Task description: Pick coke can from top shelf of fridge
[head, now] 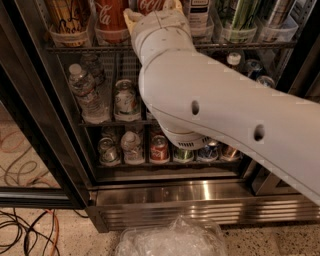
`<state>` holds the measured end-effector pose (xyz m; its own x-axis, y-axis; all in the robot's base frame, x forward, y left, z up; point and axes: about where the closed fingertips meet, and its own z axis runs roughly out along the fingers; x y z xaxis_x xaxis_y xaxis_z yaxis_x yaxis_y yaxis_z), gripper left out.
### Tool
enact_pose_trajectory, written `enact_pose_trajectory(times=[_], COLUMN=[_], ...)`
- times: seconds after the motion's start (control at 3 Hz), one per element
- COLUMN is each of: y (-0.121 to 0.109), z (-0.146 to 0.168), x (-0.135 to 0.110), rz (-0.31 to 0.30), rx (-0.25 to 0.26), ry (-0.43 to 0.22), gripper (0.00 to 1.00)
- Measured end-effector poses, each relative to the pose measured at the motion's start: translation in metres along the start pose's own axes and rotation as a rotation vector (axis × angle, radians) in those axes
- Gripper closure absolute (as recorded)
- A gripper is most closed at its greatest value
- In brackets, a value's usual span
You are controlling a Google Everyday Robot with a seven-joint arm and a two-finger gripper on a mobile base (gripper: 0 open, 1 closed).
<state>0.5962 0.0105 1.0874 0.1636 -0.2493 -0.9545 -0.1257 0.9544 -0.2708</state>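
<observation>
The fridge (pixel 200 200) stands open in front of me. Its top shelf (pixel 85 48) carries clear trays with a tan can (pixel 67 20), a red coke can (pixel 111 20) and a second red coke can (pixel 150 4) at the frame's top edge. My white arm reaches up from the right. My gripper (pixel 152 7) is at the top shelf, open, with one tan finger (pixel 130 17) left of the second coke can and the other finger (pixel 176 5) right of it. The wrist hides most of that can.
Green and silver cans (pixel 240 15) stand right of the gripper. Water bottles (pixel 87 92) and a can (pixel 125 100) fill the middle rack, with several cans (pixel 159 149) on the bottom rack. The dark door frame (pixel 35 125) is at left. A plastic bag (pixel 172 240) and cables (pixel 25 230) lie on the floor.
</observation>
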Motion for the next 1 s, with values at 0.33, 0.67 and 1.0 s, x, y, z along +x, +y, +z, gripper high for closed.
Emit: enact_pose_trajectory(times=[0.33, 0.67, 1.0], y=[-0.004, -0.005, -0.005], z=[0.008, 0.015, 0.022], x=[-0.004, -0.004, 0.003], rz=[-0.003, 0.003, 0.037], rx=[0.055, 0.078, 0.080], ry=[0.005, 0.014, 0.038], gripper=[0.40, 0.40, 0.40])
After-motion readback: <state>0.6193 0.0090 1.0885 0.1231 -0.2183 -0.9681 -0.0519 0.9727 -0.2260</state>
